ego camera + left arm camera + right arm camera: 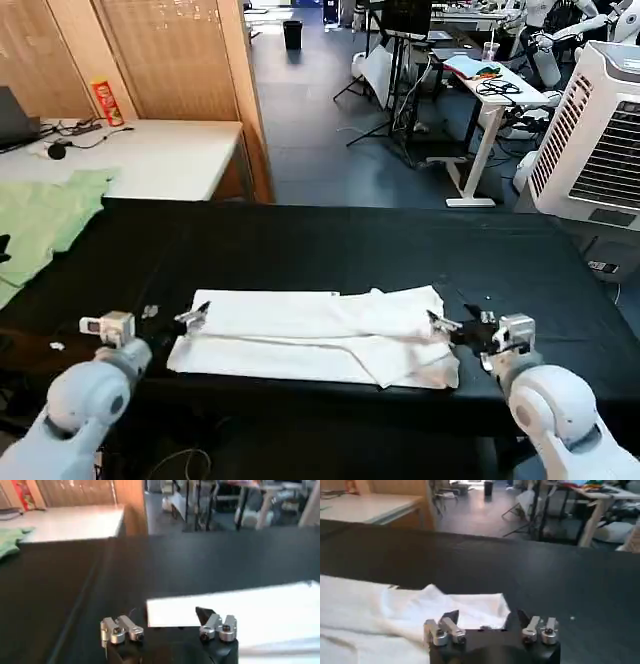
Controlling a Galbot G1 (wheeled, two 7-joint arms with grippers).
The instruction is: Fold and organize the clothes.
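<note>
The clothes, a white T-shirt (315, 335), lie folded into a long band across the near part of the black table (330, 240). My left gripper (193, 318) is at the band's left end. In the left wrist view this gripper (170, 626) is open, and the shirt's (235, 607) end corner lies just beyond and between its fingers. My right gripper (443, 324) is at the rumpled right end. In the right wrist view it (489, 624) is open too, and the shirt's (420, 610) edge sits between its fingers. Neither gripper holds cloth.
A pale green garment (40, 225) lies on the table's far left corner. Behind it stands a white table (150, 155) with a red can (106, 101) and cables. A white air cooler (600, 130) stands at the right, past the table's edge.
</note>
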